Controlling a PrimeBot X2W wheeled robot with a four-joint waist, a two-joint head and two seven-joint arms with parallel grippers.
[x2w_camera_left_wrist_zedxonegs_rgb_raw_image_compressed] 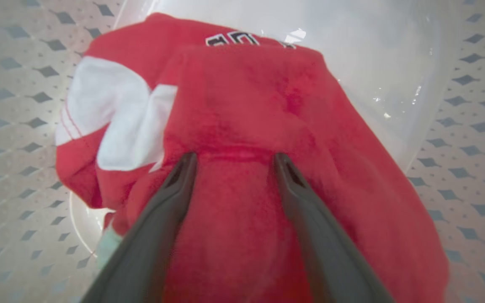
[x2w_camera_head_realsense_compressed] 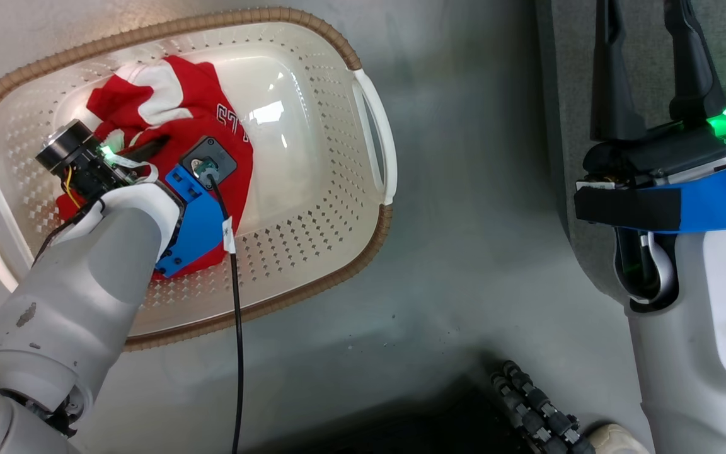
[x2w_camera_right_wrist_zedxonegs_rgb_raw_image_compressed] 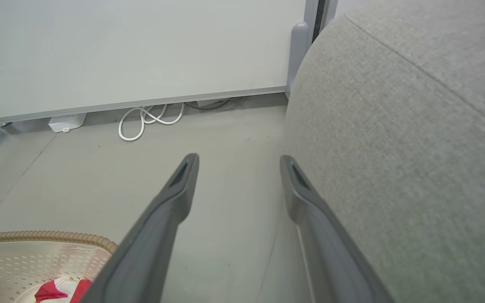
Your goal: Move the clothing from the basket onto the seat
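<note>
Clothing [x2w_camera_left_wrist_zedxonegs_rgb_raw_image_compressed: 246,97] is lying bunched in the basket [x2w_camera_head_realsense_compressed: 372,126], apart from the seat [x2w_camera_right_wrist_zedxonegs_rgb_raw_image_compressed: 394,147]. Left gripper [x2w_camera_left_wrist_zedxonegs_rgb_raw_image_compressed: 232,158] is resting spread-open on a red fold, grasping nothing (right gripper [x2w_camera_right_wrist_zedxonegs_rgb_raw_image_compressed: 238,162] is waiting open beside the seat). Close deep, catching both layers, before lifting

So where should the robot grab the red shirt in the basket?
I'd pinch the raised red hump in the middle of the shirt, coming straight down from above with the open left tool. The cloth bunches up there, and the basket walls block the sides.
</note>
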